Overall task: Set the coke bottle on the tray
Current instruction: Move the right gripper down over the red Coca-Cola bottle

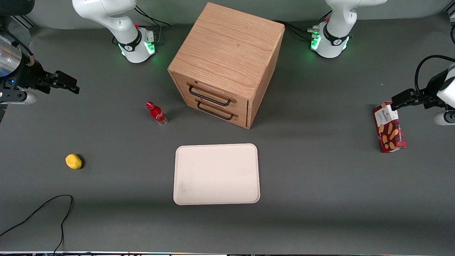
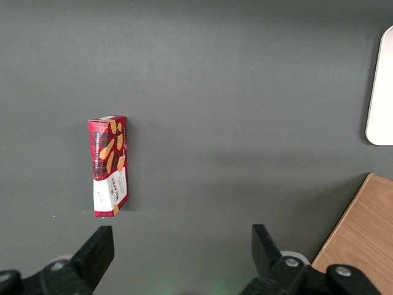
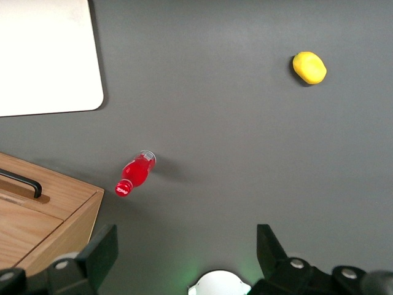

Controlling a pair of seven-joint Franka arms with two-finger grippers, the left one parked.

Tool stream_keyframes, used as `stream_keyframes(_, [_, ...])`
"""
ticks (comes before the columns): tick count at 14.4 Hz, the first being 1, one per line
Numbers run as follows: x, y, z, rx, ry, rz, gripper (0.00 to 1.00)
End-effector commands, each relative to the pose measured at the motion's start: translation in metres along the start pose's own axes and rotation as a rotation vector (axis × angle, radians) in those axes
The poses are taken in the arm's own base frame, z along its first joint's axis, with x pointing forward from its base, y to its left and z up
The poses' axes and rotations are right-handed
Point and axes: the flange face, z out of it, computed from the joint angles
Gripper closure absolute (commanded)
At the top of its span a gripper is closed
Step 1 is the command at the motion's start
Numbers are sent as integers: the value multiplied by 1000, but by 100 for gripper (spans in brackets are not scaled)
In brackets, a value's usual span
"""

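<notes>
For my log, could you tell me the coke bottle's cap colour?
Red, clearest from the front: coke bottle. Gripper hangs apart, open.

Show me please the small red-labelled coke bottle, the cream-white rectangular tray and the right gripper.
coke bottle (image 1: 156,114), front view, red label.
tray (image 1: 216,174), front view, bare flat middle.
right gripper (image 3: 187,255), right wrist view, open, gap between fingertips.

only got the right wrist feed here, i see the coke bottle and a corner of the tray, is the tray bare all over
Observer: Yes. In the front view the whole tray shows with nothing on it.
Operator: where's my pincer
Observer: The pincer is open, up at the working arm's end of the table, well away from the coke bottle.
Operator: anything else out there
Observer: A red biscuit box stands toward the parked arm's end.
</notes>
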Motion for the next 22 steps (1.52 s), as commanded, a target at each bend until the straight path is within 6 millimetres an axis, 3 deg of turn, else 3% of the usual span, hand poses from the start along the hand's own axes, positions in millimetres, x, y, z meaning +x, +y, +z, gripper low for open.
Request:
stream_keyframes(1, [9, -6, -9, -22, 9, 23, 0])
stream_keyframes(4, [14, -12, -1, -9, 2, 19, 0])
stream_keyframes(6, [12, -37, 15, 33, -25, -16, 0])
stream_keyframes(10, [-7, -88, 79, 19, -34, -32, 0])
stream_keyframes(16, [-51, -118, 182, 10, 29, -40, 0])
stream_keyframes(22, [-66, -127, 251, 16, 76, -65, 0])
